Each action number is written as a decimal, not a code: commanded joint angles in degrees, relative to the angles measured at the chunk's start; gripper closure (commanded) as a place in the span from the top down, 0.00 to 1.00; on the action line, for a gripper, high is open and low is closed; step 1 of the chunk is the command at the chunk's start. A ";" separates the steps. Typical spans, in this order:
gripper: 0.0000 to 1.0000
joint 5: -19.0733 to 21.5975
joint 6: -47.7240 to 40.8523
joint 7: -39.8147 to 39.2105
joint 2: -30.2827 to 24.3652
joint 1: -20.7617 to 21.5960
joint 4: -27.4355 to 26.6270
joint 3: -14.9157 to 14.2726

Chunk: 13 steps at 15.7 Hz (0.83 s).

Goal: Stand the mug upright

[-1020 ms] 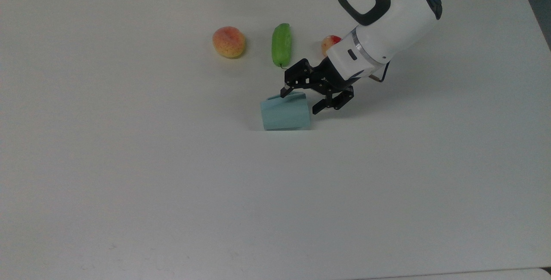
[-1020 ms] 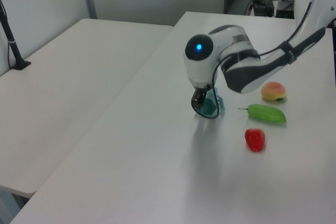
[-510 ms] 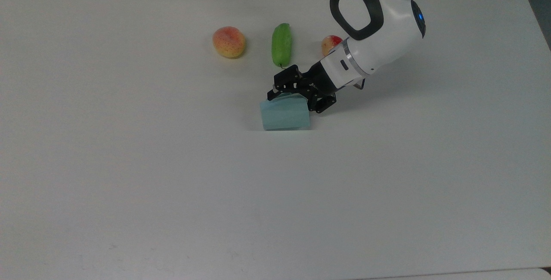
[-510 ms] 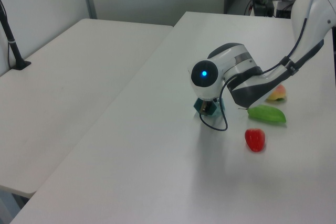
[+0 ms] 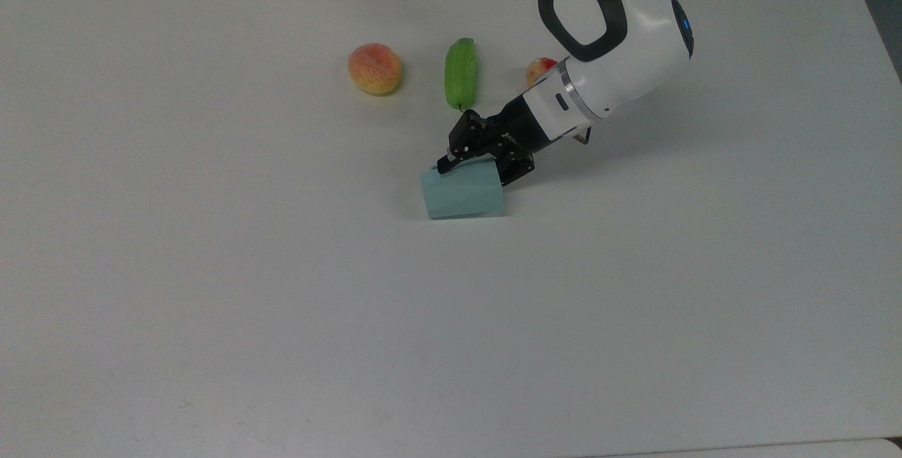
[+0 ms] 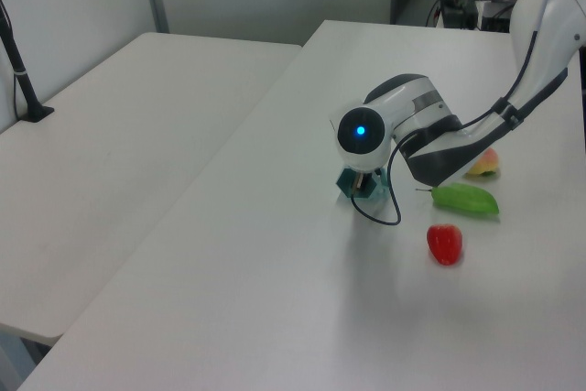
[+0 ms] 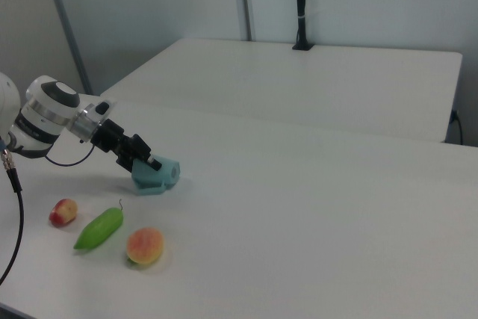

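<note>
Gripping mug [image 5: 461, 194], fingers [image 5: 445, 164] closing on rim

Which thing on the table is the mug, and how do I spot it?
Find the white table, then the black gripper at the end of the white robot arm. The mug lies on its side right at its tip: pale blue with flat sides, unlike the round peach and green cucumber nearby.

— What crowds the gripper [image 5: 473, 167]?
— The mug [image 5: 461, 192] lies against it; cucumber [image 5: 461, 72], peach [image 5: 375, 68] and red fruit [image 5: 539, 69] sit behind.
— Open room?
— Bare table [image 5: 282, 317] beyond the mug.
</note>
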 commanded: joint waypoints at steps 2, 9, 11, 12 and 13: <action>0.00 3.52 2.18 0.91 -2.09 -2.61 -1.45 1.02; 0.00 31.37 2.62 -11.38 -7.46 -9.21 8.12 0.94; 0.00 37.00 2.62 -15.15 -7.81 -10.87 9.97 0.68; 0.00 40.25 2.62 -17.87 -7.81 -12.36 10.94 0.67; 0.00 44.11 2.79 -21.55 -7.64 -14.12 12.25 0.59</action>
